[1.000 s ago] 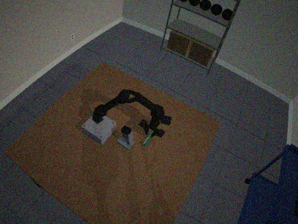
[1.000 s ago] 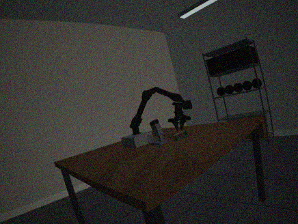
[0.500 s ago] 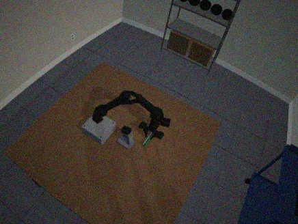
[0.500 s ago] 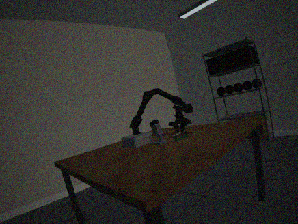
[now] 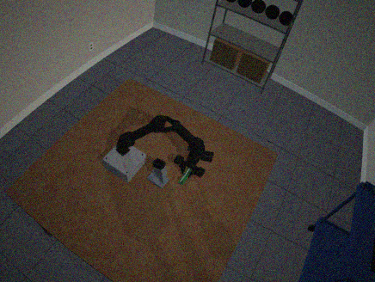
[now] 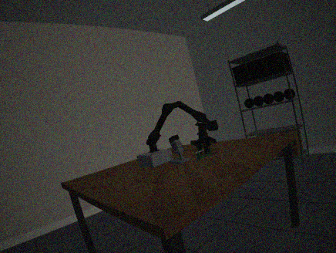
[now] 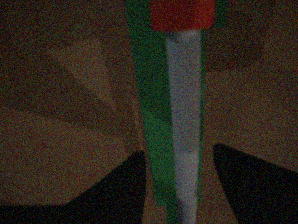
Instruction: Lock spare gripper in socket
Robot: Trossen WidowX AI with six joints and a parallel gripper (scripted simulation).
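Observation:
A pale grey bar with a red block (image 7: 182, 15) at one end, seemingly the lock pin (image 7: 185, 100), lies along a green holder (image 7: 150, 75) (image 5: 182, 180) on the table. My gripper (image 7: 179, 155) (image 5: 189, 168) is open and points down over it. In the wrist view the bar runs between the two dark fingertips, with a gap on each side. The grey mount (image 5: 159, 175) (image 6: 178, 150) stands between the arm's base and my gripper, with a black top part (image 5: 159, 163) (image 6: 174, 137). The frames are too dark to tell whether that is the socket or the spare gripper.
The arm's pale base box (image 5: 125, 162) (image 6: 155, 158) stands beside the mount. All stand on the brown table top (image 5: 142, 223) (image 6: 135, 193). A shelf rack (image 5: 247, 36) (image 6: 266, 85) and a blue object (image 5: 340, 249) are beyond the table.

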